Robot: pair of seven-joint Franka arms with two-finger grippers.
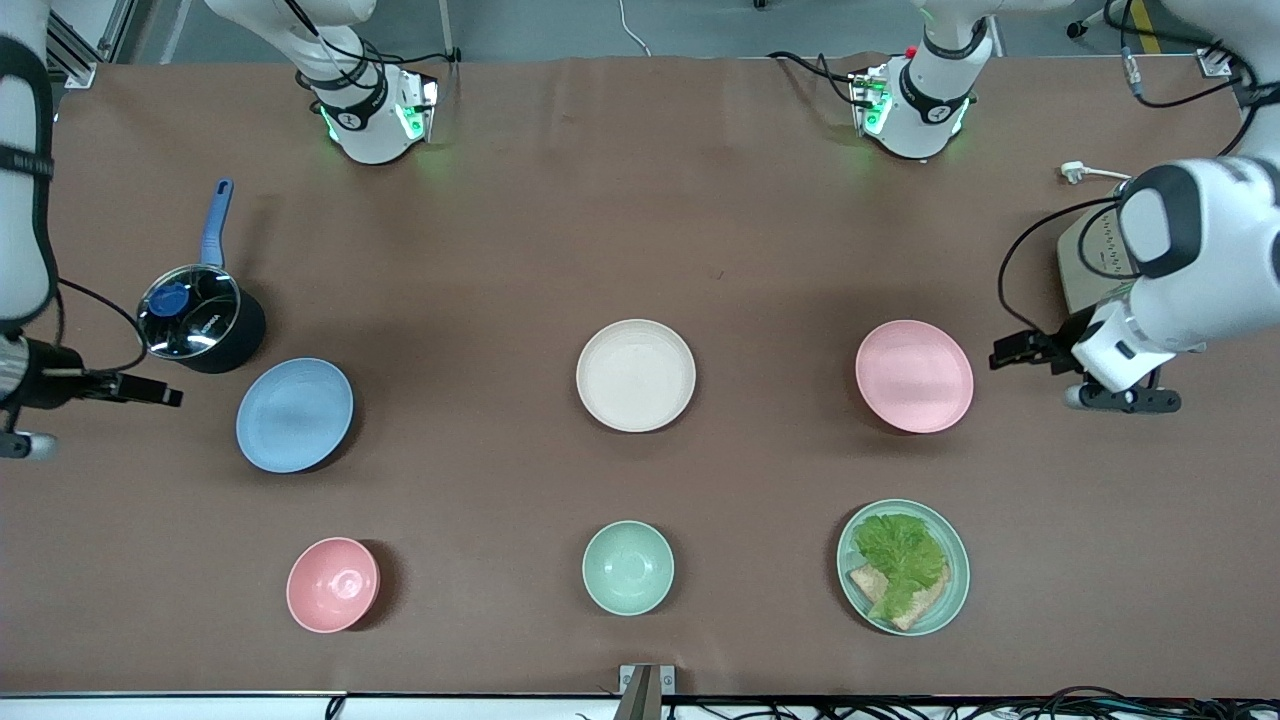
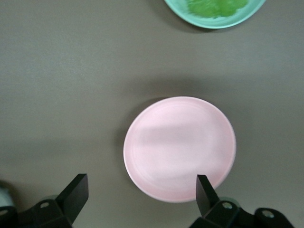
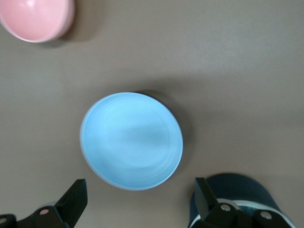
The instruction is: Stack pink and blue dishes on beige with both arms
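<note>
The beige plate (image 1: 636, 375) lies bare at the table's middle. The pink plate (image 1: 914, 376) lies beside it toward the left arm's end, and the blue plate (image 1: 294, 414) toward the right arm's end. My left gripper (image 1: 1012, 350) hangs open just off the pink plate's outer edge. In the left wrist view the pink plate (image 2: 179, 148) fills the middle, ahead of the spread left gripper (image 2: 141, 183). My right gripper (image 1: 160, 395) hangs open beside the blue plate. The right wrist view shows the blue plate (image 3: 131, 140) ahead of the right gripper (image 3: 140, 186). Neither gripper holds anything.
A dark saucepan (image 1: 200, 320) with a glass lid and blue handle stands close to the blue plate and the right gripper. Nearer the front camera stand a pink bowl (image 1: 332, 584), a mint-green bowl (image 1: 627, 567) and a mint-green plate (image 1: 961, 570) with lettuce and bread.
</note>
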